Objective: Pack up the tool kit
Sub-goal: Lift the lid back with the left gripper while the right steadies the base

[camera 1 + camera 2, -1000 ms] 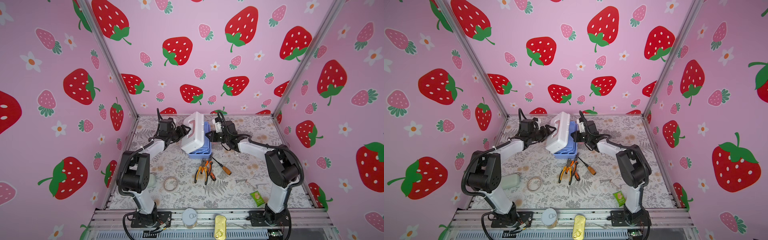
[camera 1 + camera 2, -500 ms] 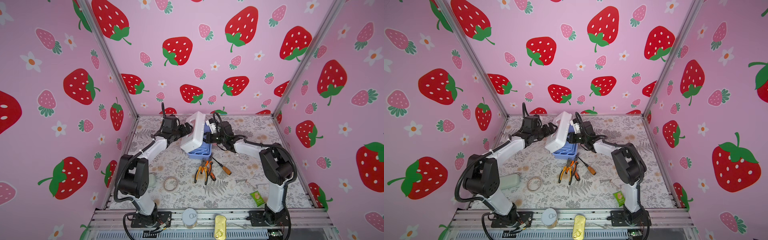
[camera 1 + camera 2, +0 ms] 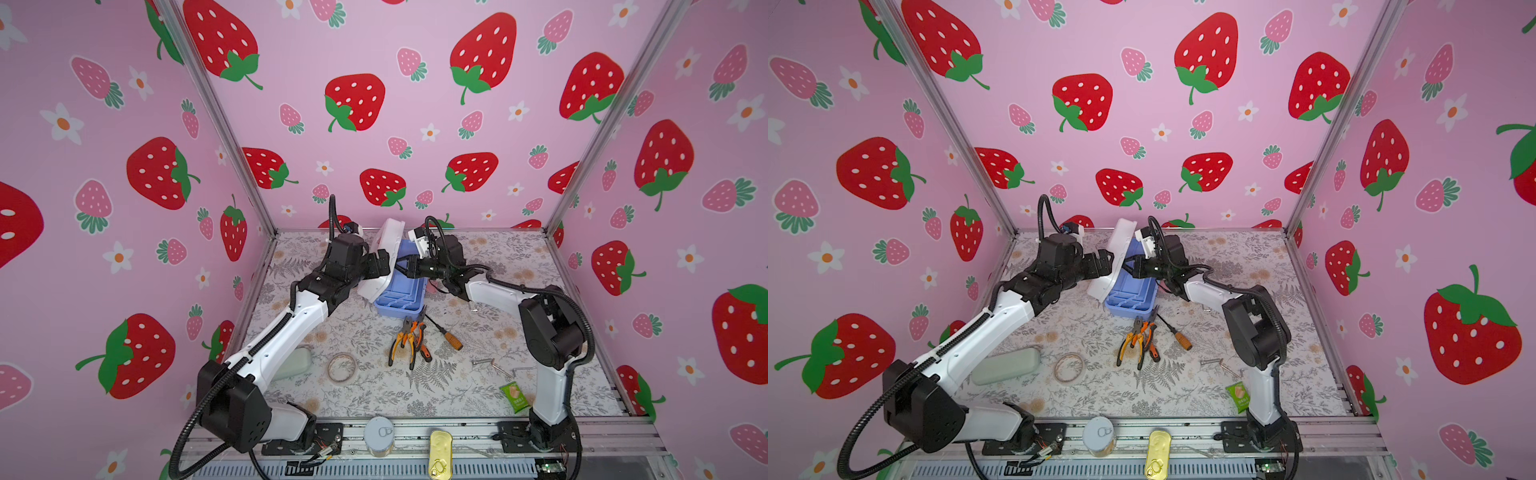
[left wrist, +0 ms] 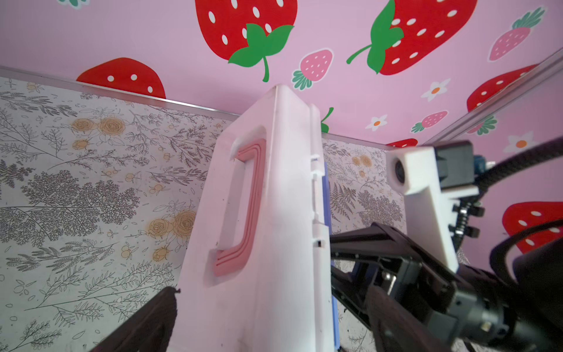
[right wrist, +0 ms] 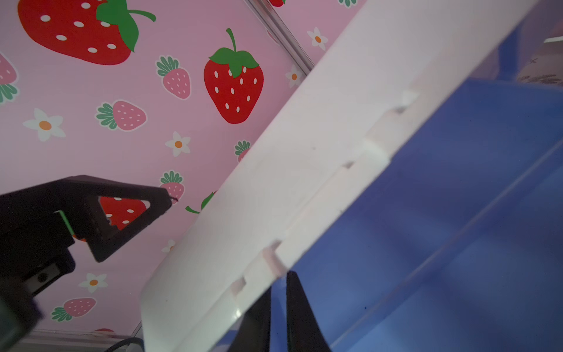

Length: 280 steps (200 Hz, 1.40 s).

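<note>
The tool kit's white lid (image 3: 384, 253) (image 3: 1116, 253) stands raised and leaning left over its light blue base (image 3: 401, 293) (image 3: 1131, 297) at the back middle. My left gripper (image 4: 271, 304) is open, a finger on each side of the lid and its pink handle (image 4: 246, 207). My right gripper (image 5: 278, 286) is shut inside the case, its tips against the lid's inner edge (image 5: 304, 195). Orange-handled pliers (image 3: 405, 340), a screwdriver (image 3: 446, 334) and hex keys (image 3: 488, 363) lie loose in front of the base.
A pale green oblong case (image 3: 1007, 365) and a tape ring (image 3: 341, 368) lie front left. A green packet (image 3: 514, 395) sits by the right arm's foot. A round grey tin (image 3: 379, 434) and a yellow tin (image 3: 440, 455) rest on the front rail.
The lid has swung further over to the left. My left gripper's jaws have spread wider around it. My right gripper has pushed left, deeper under the lid.
</note>
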{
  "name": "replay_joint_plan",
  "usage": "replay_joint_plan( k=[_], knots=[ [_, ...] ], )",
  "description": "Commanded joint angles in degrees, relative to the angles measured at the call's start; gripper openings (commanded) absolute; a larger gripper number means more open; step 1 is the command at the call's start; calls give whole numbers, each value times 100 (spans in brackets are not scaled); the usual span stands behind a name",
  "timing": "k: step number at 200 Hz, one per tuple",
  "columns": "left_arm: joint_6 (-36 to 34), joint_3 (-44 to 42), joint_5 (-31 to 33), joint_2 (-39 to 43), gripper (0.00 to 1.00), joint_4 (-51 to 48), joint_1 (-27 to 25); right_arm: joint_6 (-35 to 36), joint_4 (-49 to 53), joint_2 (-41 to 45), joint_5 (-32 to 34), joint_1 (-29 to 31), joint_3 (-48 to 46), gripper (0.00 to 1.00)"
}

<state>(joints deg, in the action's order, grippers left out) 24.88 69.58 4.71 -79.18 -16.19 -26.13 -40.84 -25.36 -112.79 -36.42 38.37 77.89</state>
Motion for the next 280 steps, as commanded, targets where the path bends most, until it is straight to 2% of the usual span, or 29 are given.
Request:
replay_joint_plan(
  k=[1, 82, 150, 194, 222, 280],
  knots=[
    [-429, -138, 344, -40, 99, -435, -202, -41, -162, -164, -69, 47, 161, 15],
    [-896, 331, 1306, -749, 99, -935, -589, -90, -142, -261, -87, 44, 199, 14],
    [-857, 326, 1045, -853, 100, -737, -657, -117, -145, -314, -150, 41, 271, 15],
    [-784, 343, 1205, -927, 81, -674, -653, -31, -108, -135, -120, 15, 156, 15],
    [-648, 345, 1229, -861, 68, -591, -622, 218, 242, 167, 125, -90, -16, 17],
    [-280, 92, 856, -681, 62, -242, -325, 845, 1177, 1009, 1224, -557, -666, 23]
  ],
)
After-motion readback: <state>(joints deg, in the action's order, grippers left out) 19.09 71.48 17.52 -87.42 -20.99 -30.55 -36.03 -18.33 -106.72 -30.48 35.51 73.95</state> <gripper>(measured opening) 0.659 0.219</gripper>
